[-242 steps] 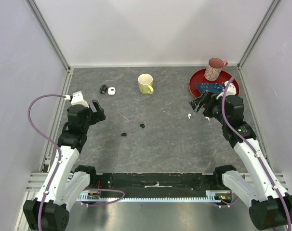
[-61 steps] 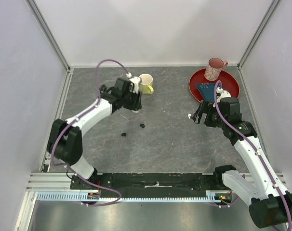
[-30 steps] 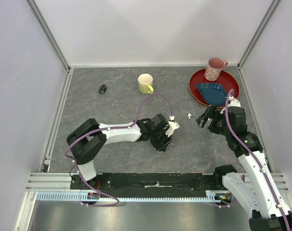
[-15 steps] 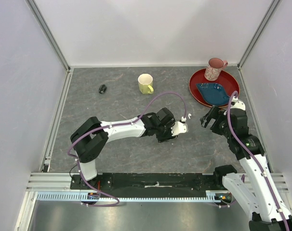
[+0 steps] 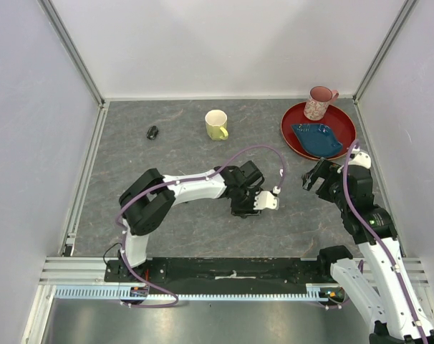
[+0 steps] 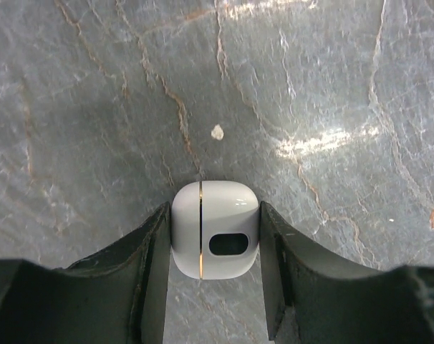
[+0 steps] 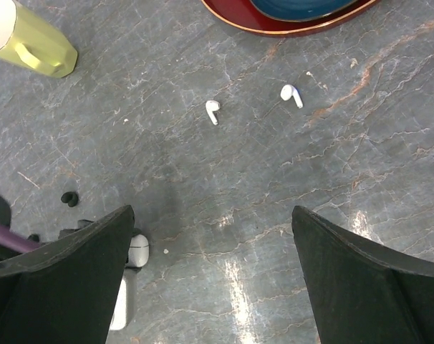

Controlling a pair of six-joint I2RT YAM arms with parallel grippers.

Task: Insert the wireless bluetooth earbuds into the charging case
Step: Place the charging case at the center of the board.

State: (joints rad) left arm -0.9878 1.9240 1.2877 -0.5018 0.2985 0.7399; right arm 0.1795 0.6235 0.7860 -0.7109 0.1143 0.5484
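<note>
The white charging case (image 6: 215,240) has its lid closed, and my left gripper (image 6: 215,215) is shut on it, one dark finger against each side. In the top view that gripper (image 5: 254,206) is over the middle of the table. Two white earbuds (image 7: 213,111) (image 7: 291,94) lie loose on the table below the red plate. A black earbud (image 7: 70,198) lies left of the held case (image 7: 138,249). My right gripper (image 7: 211,211) is open and empty, above the table to the right of the case (image 5: 311,178).
A yellow mug (image 5: 216,125) stands at the back centre. The red plate (image 5: 292,132) at the back right carries a blue dish (image 5: 317,137) and a pink cup (image 5: 318,102). A small black case (image 5: 152,132) lies at the back left.
My left arm took the white case from the back left and carried it to the table's middle, then shifted slightly nearer. The right arm drew back toward the right.
</note>
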